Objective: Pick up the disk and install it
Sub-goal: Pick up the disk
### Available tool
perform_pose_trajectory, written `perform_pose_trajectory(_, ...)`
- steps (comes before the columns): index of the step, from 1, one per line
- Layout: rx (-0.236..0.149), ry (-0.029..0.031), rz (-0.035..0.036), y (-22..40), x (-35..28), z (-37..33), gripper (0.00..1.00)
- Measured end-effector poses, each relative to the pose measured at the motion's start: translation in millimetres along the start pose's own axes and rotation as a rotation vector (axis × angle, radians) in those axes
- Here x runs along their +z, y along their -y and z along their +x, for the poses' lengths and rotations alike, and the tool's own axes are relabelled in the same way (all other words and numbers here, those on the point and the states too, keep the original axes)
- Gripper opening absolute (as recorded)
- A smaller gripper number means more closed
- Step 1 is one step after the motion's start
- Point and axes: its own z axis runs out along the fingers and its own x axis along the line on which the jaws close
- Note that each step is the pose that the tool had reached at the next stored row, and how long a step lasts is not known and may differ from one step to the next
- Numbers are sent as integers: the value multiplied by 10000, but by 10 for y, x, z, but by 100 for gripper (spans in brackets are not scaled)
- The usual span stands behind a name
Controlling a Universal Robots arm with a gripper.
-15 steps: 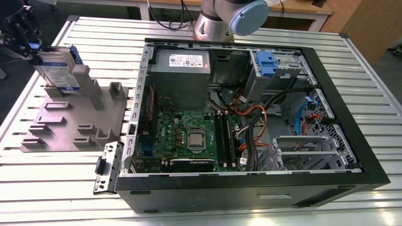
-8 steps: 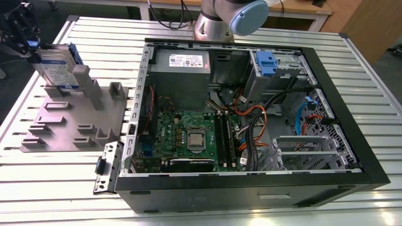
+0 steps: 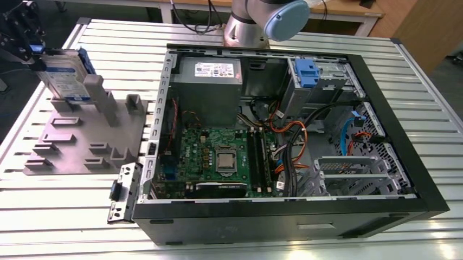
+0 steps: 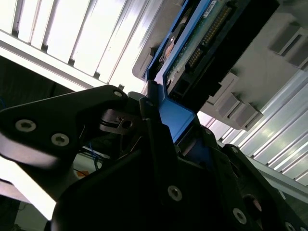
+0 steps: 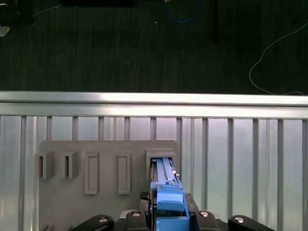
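**A:** Where do we find the disk (image 3: 65,73)?

**B:** On the grey plate (image 3: 79,146). We see it standing on edge at one end of the plate's row of upright pegs, on the side of the plate away from the open computer case (image 3: 289,135). The pegs hide its lower edge, so we cannot tell whether it sits in the plate's slot or hangs just clear of it.

**A:** And the gripper (image 3: 32,51)?

**B:** Above the plate, at the disk's upper end. The border of the exterior view cuts off most of it. In the second wrist view the gripper (image 4: 175,120) has its jaws closed on the blue side rail of the disk (image 4: 207,38). A black finger (image 4: 154,130) sits on each flank, pinching the rail. The gripper's own body hides the rest of the rail.

**A:** What does the first wrist view give us?

**B:** The disk (image 5: 163,171) edge-on over the plate (image 5: 96,202), so we make out only a blue rail and a narrow strip. The gripper (image 5: 169,216) is cut off at the border.

**A:** What lies near the plate?

**B:** The case lies just beside it on the slatted table (image 3: 108,32). Beyond the case we see the arm's base (image 3: 253,24), its top cut off.
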Motion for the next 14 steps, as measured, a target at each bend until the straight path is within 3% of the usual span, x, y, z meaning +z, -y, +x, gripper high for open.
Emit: perform_pose_trajectory(14, 0, -2, -3, 0, -33, -1, 36)
